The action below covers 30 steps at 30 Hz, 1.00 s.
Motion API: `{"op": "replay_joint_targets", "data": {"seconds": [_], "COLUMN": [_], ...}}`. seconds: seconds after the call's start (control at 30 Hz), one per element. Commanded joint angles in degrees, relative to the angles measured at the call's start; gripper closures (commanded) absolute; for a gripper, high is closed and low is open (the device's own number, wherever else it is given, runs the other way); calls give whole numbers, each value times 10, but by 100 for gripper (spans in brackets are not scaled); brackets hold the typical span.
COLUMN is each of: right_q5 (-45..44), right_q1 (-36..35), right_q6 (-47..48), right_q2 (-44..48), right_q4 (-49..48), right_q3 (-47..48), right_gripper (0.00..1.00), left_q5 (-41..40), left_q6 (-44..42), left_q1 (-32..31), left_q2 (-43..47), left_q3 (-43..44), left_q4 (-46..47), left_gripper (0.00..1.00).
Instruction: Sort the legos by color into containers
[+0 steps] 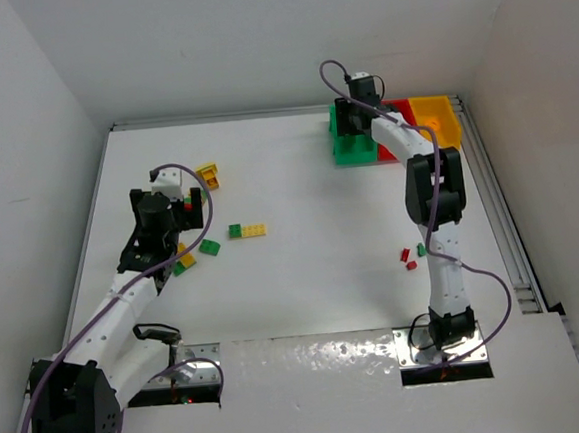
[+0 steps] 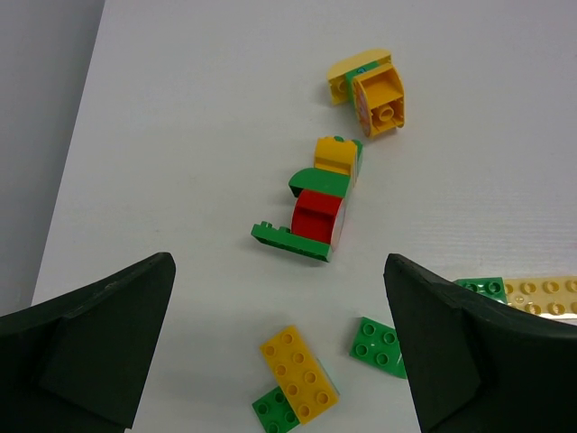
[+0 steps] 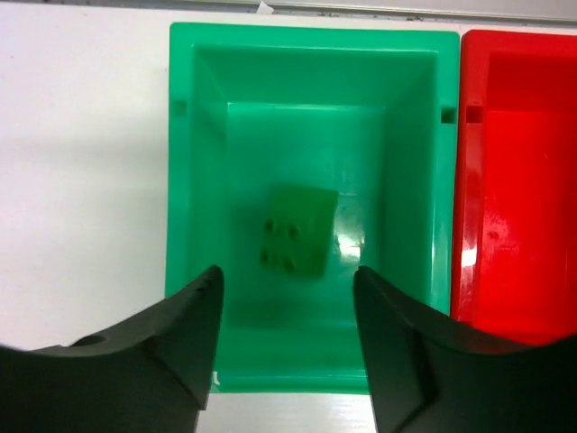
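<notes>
Right gripper over green brick (four studs).

Overhead view; two wrist cameras downward

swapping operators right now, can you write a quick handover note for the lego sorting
Left gripper: open, empty, above a mixed brick cluster on the table, left side.
Right gripper: open, empty, above the green bin.
Done: one green brick in the green bin; one brick in the yellow-orange bin; no bricks visible in the red bin.
Left to sort: that cluster, a green-and-yellow pair further in, small red and green bricks near the right arm.
</notes>
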<state>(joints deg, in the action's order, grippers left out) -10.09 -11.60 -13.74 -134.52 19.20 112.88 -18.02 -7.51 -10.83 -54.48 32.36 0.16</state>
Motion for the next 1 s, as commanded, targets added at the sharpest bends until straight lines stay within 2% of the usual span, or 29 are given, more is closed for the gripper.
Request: {"op": "replay_joint_targets", "data": {"seconds": [0.0, 0.13, 0.2, 0.23, 0.27, 0.33, 0.37, 0.4, 0.47, 0.5, 0.53, 0.57, 0.63, 0.7, 0.97], "right_q5": [6, -2, -6, -7, -6, -10, -10, -4, 8, 8, 10, 36, 64, 82, 31], "right_q1": [3, 3, 3, 2, 3, 3, 3, 4, 5, 8, 15, 24, 71, 113, 132], "right_q6": [8, 30, 30, 29, 23, 3, -10, -15, -22, -27, -40, -47, -79, -99, -83], "right_q2": [52, 83, 101, 132, 151, 201, 261, 293, 384, 412, 436, 483, 520, 560, 575], "right_q4": [-26, -20, -6, 13, 25, 59, 64, 65, 65, 66, 69, 70, 70, 76, 77], "right_q3": [13, -8, -17, -23, -48, -97, -134, -218, -309, -394, -431, -505, -566, -637, -725], "right_gripper": [38, 33, 39, 47, 71, 87, 89, 85, 68, 62, 58, 59, 70, 76, 72], "left_q5": [0, 6, 6, 6, 5, 5, 4, 4, 6, 8, 11, 12, 19, 29, 33], "left_q6": [-2, -2, -2, -3, -2, -2, -1, 0, 4, 6, 8, 12, 15, 17, 6], "left_q1": [-5, -5, -5, -5, -5, -5, -5, -5, -5, -5, -5, -6, -6, -8, -9], "left_q2": [7, 7, 8, 8, 9, 12, 12, 16, 18, 22, 23, 24, 24, 22, 8], "left_q3": [17, 17, 17, 17, 17, 17, 15, 10, 3, -1, -6, -9, -14, -19, -19], "left_q4": [20, 25, 25, 25, 24, 25, 25, 26, 33, 34, 35, 35, 38, 45, 74], "left_gripper": [0, 0, 0, 0, 0, 0, 0, 0, 0, 0, 0, 0, 0, 0, 0]}}
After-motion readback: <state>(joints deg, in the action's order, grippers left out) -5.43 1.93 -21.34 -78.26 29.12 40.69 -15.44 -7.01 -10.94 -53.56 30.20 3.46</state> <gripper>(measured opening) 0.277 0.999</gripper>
